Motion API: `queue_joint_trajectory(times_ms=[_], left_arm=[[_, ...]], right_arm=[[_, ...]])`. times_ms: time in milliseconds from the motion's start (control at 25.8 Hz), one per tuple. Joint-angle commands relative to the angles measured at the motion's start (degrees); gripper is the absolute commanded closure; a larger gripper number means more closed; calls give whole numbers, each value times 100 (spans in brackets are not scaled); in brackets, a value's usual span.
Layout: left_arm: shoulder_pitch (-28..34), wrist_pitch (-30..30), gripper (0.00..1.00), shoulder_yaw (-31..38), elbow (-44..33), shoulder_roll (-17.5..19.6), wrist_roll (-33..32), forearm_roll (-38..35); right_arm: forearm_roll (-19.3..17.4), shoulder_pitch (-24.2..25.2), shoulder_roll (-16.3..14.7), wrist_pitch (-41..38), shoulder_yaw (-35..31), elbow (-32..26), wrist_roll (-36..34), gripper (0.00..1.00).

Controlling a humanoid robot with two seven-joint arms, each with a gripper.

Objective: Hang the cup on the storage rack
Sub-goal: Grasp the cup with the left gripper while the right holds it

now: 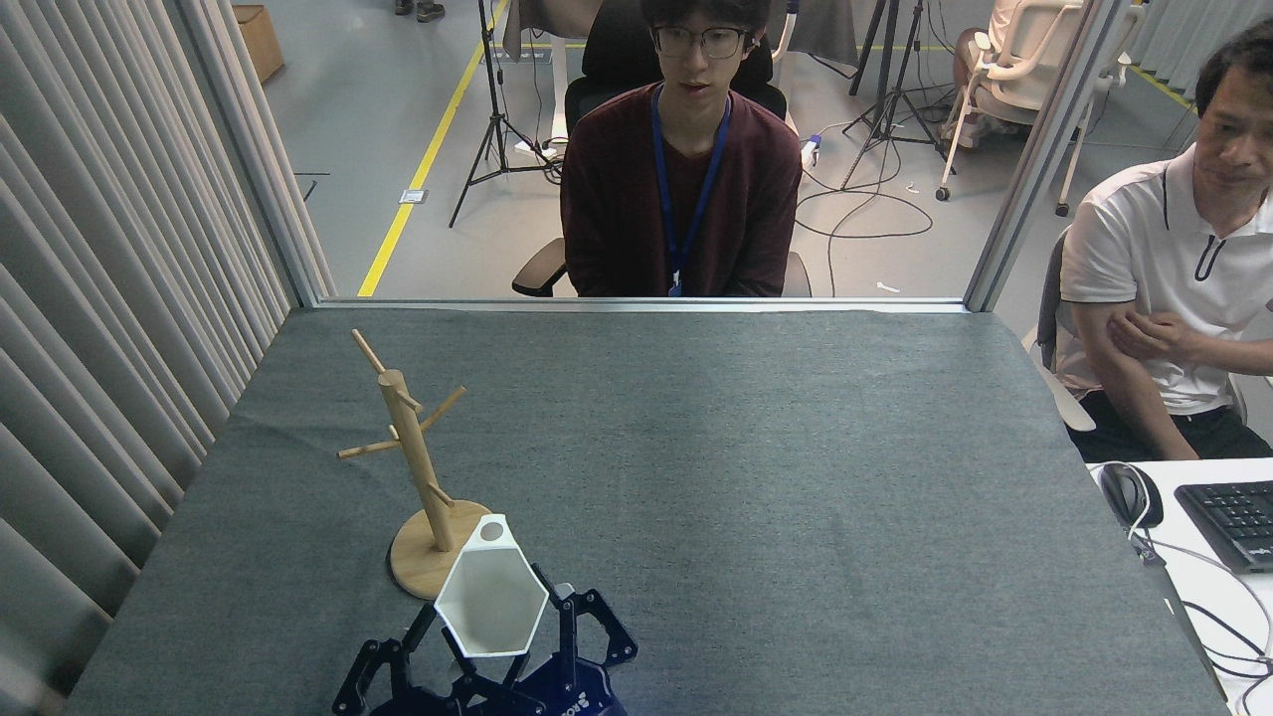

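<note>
My right gripper (505, 625) is shut on the white faceted cup (492, 602) and holds it above the table's near edge, hexagonal mouth towards me. The cup's tab with the round hole (491, 531) points away from me, just right of the rack's foot. The wooden storage rack (416, 467) stands upright at the near left on its round disc base (413, 569); the cup overlaps the base's right edge in this view. Low at the bottom edge, my left gripper (393, 661) is open, partly hidden behind the cup.
A grey cloth covers the table (756, 467). A ribbed curtain (109, 328) runs along the left side. One person sits behind the far edge (681, 189), another at the right (1164, 298) by a desk with a mouse and keyboard (1233, 517).
</note>
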Motion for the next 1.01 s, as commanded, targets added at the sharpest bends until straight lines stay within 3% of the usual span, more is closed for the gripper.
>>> queue_joint_trajectory(times_ms=[0, 736, 775, 891, 969], left_arm=[[-3, 5, 1, -5, -44, 0, 1, -5], [5, 5, 2, 4, -124, 17, 36, -5], [5, 5, 6, 4, -124, 17, 62, -5], [-3, 5, 50, 4, -124, 44, 115, -5], [-12, 5, 58, 4, -124, 44, 115, -5]], right_arm=[[5, 0, 1, 27, 142, 25, -1, 42], [-12, 9, 45, 141, 520, 350, -54, 43], [-12, 9, 45, 141, 520, 350, -54, 43], [-21, 9, 36, 141, 520, 350, -54, 43], [-30, 9, 36, 150, 520, 350, -54, 43]])
